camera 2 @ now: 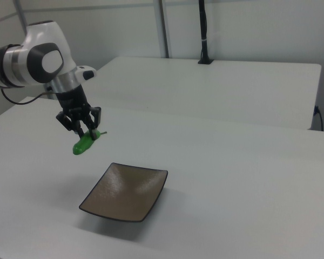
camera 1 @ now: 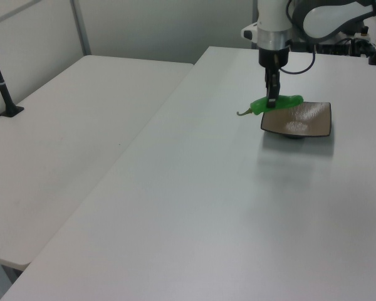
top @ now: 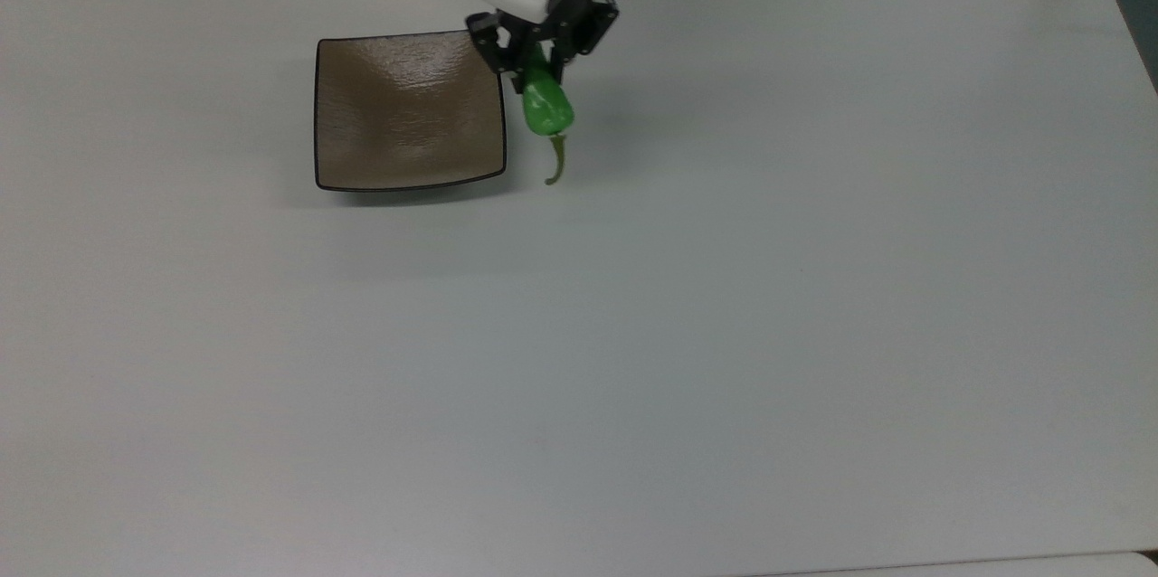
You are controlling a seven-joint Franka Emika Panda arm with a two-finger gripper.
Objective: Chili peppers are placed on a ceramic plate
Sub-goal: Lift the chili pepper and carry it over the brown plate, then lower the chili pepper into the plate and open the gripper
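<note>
While most of the white table top (top: 633, 333) lies bare toward its near edge in the top view, a square glossy brown ceramic plate with a thin dark rim (top: 409, 111) (camera 1: 297, 119) (camera 2: 125, 192) sits close to the far edge. Just off the plate's far corner on the top view's right, a black two-finger gripper (top: 540, 52) (camera 1: 272, 97) (camera 2: 84, 128) is clamped on a glossy green chili pepper with a curved stem (top: 546, 111) (camera 1: 274, 103) (camera 2: 85, 143), held clear of the table.
</note>
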